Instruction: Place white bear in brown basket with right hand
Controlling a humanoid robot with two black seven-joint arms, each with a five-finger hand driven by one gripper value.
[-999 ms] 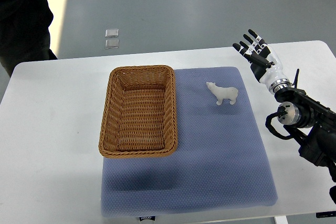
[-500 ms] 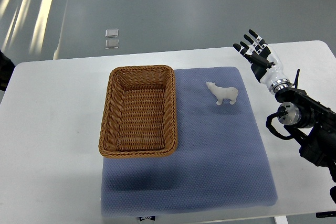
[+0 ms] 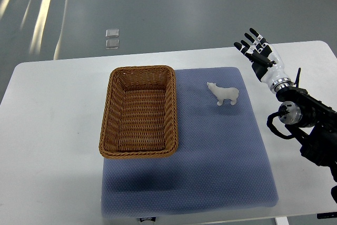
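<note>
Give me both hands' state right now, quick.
Right hand: open, fingers spread, holding nothing, off to the right of the bear.
Left hand: not in view.

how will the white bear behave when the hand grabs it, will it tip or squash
The white bear looks like a small moulded figurine, so probably rigid and light. It stands on thin legs on the soft blue mat, so a sideways nudge could tip it. Its smooth surface may slip between fingers.
</note>
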